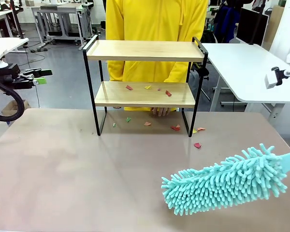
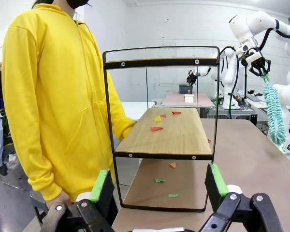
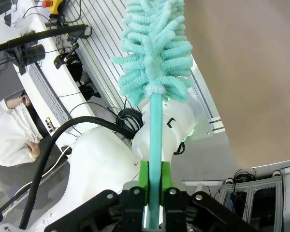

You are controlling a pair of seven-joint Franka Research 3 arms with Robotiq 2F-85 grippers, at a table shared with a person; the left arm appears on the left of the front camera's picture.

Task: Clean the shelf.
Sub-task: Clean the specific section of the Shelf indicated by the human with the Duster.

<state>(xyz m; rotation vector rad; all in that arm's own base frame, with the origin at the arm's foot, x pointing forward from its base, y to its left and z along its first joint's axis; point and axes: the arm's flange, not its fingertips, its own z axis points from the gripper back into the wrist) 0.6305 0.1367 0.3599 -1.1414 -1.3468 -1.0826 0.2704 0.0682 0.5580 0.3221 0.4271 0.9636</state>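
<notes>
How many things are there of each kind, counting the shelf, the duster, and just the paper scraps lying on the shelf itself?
Shelf: 1
Duster: 1
Scraps on the lower board: 4
Total: 6

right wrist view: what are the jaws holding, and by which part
The right gripper holds the teal duster by its thin handle, below the fluffy head. The left gripper is open and holds nothing.

The shelf (image 1: 145,50) has pale wood boards and a black frame. The duster (image 1: 224,183) is turquoise, and the scraps (image 1: 168,93) are red, green and yellow.
</notes>
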